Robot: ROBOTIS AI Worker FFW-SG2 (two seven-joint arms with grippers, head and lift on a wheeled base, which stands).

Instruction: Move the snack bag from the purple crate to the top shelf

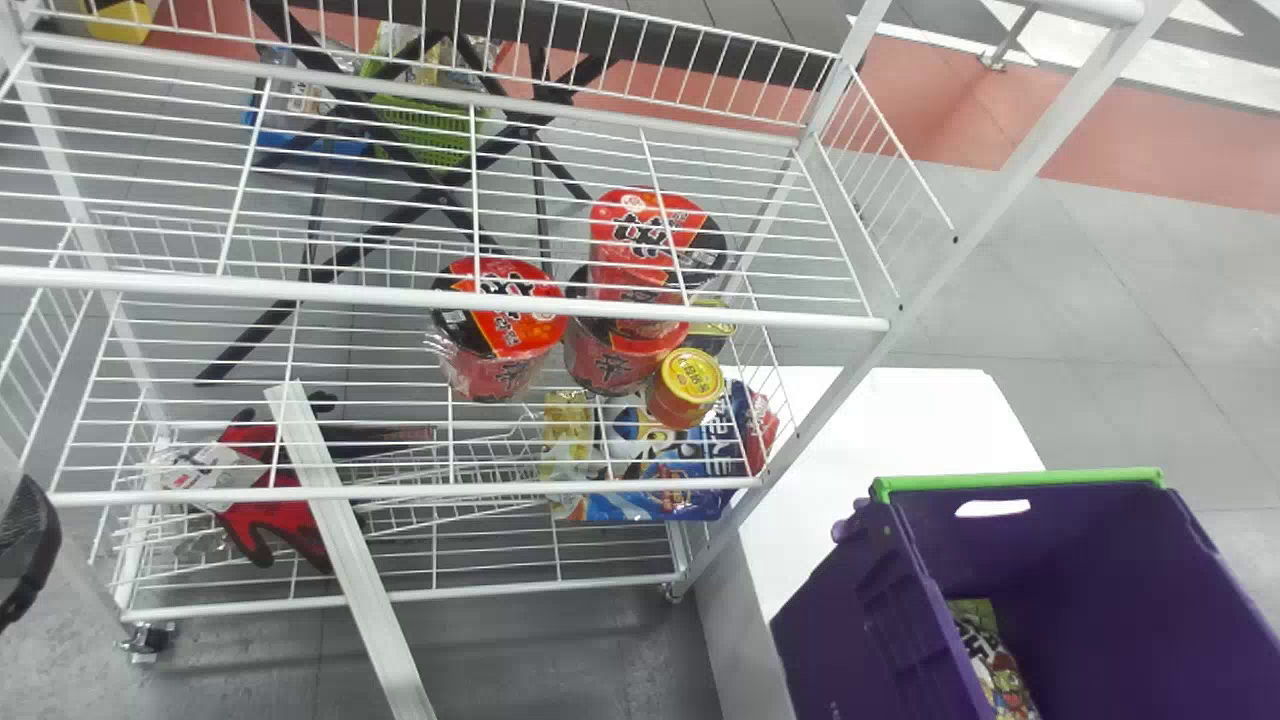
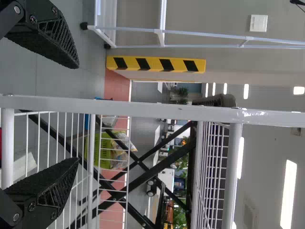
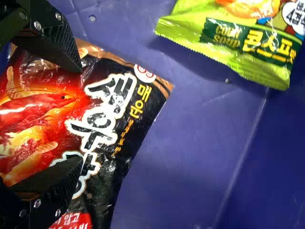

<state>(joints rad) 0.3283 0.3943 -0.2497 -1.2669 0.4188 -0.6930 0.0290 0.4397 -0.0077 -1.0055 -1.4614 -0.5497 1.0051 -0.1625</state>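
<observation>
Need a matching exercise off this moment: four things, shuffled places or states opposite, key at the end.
1. Dark snack bag
2. Purple crate
3. Yellow-lidded can
4. Left end effector

A. Beside red noodle cups
B. Open, near the rack
C. Under the open right end effector
D. Green bar along its rim

Pairs: 1-C, 2-D, 3-A, 4-B

The left gripper (image 1: 28,548) is black; its fingers (image 2: 53,42) have the shape of a wedge, with rough surface and a lattice in the side. The right gripper (image 3: 81,114) is also black, with round silver screws (image 3: 37,25).
</observation>
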